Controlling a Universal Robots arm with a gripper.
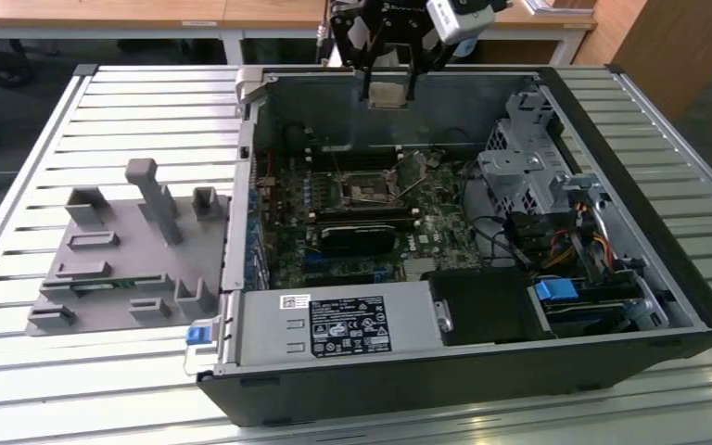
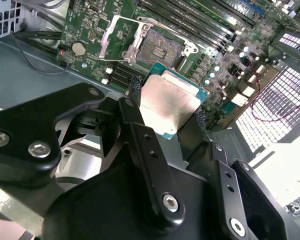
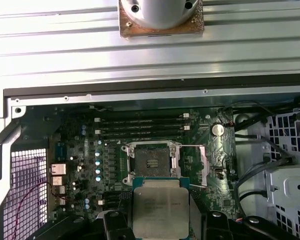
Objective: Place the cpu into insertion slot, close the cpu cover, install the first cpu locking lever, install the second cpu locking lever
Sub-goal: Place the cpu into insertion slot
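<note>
The pincer [image 2: 167, 100] was closed down to chip width, 2 fingers clamped on opposite edges of the cpu [image 2: 167, 107], silver top facing the wrist. It hung well above the open pc case [image 1: 653, 306]. The insertion slot [image 3: 151, 162] sat below the pincer and a bit ahead of it, not straight under, w/ nothing in it. The cpu cover [image 2: 106, 46] lay flipped open just beside the slot, so the way in looked free.

Risks as we judged them: the grip is on thin edges only, so a jolt could let the chip slide or tilt. If it's lowered off-square or rotated wrong vs the slot, the corners could ride the rim & damage the contacts. A finger could also catch the raised cover.

Count: 1 cpu, 1 slot, 1 cover, 1 pincer, approx 4 long memory slots [image 3: 140, 127] beyond the slot. We could make out the levers.
</note>
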